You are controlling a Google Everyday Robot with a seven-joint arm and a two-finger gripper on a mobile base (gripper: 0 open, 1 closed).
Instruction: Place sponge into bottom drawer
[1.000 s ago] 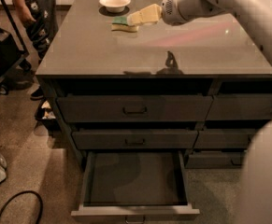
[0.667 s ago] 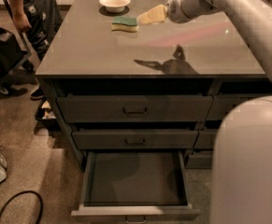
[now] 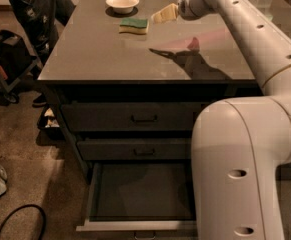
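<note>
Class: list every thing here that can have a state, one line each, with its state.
sponge, lying flat on the countertop, green side up, unheld.
bottom drawer, pulled open.
middle drawer, shut.
top drawer, shut.
bowl, upright on the countertop.
pincer, above the countertop, beside the sponge.

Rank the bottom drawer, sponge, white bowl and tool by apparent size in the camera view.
Largest: bottom drawer, open and nearest the camera.
Then sponge, white bowl and tool, which hangs just right of the sponge: all look alike, so unranked.
</note>
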